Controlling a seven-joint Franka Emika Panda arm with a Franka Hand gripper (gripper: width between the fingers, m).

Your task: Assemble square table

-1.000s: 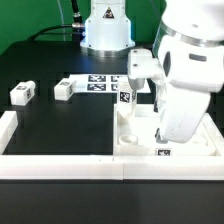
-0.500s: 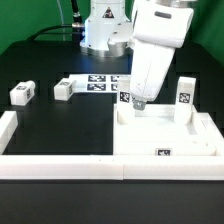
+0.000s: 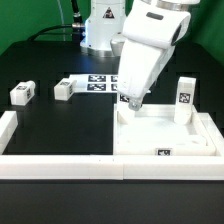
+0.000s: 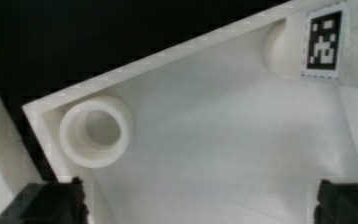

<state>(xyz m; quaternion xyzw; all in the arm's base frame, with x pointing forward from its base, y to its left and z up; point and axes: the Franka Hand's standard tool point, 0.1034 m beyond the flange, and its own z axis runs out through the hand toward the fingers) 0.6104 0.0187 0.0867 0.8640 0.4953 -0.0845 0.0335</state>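
Empty, wide-open jaws hang above the tabletop (image 3: 162, 136) by its socket (image 4: 91, 133); the nearest loose leg (image 3: 64, 89) lies toward the exterior view's left.

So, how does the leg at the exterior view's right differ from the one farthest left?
The right leg stands upright; the left leg lies on its side. The right leg is on the tabletop, at its far corner; the left leg is on the black table, apart from it. Both are white, tagged, and free of the pincer.
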